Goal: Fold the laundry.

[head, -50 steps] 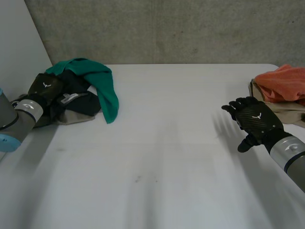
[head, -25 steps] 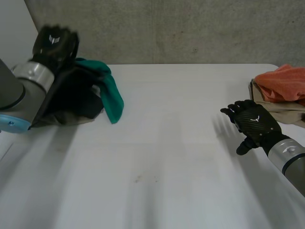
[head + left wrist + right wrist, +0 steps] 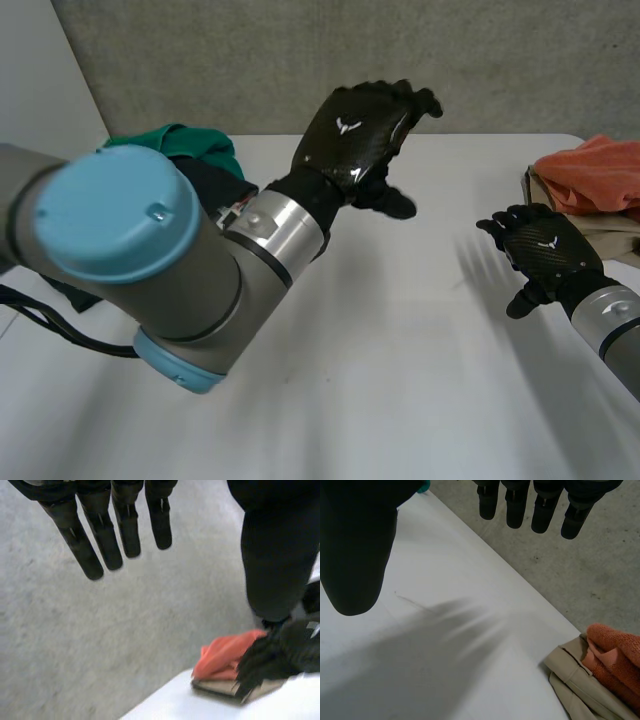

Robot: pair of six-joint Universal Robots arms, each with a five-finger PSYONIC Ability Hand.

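A heap of unfolded laundry lies at the table's far left, with a black cloth on top of a green one. My left hand (image 3: 360,130) is raised above the far middle of the table, well to the right of that heap. It is open; its fingers (image 3: 100,545) are straight and hold nothing. My right hand (image 3: 540,255) hovers low over the table's right side, open and empty, its fingers (image 3: 535,505) straight. Beyond it sits a folded stack, an orange cloth (image 3: 595,175) on a beige one (image 3: 590,228).
My left arm (image 3: 150,270) reaches across the near left of the white table (image 3: 400,360). A grey concrete wall (image 3: 480,60) runs behind the table. The folded orange cloth (image 3: 615,655) and beige cloth (image 3: 585,690) lie near the far right edge.
My left hand has left the heap at the far left, risen and swung right over the table's middle, and the black cloth it lifted is no longer in it. The right hand barely shifted.
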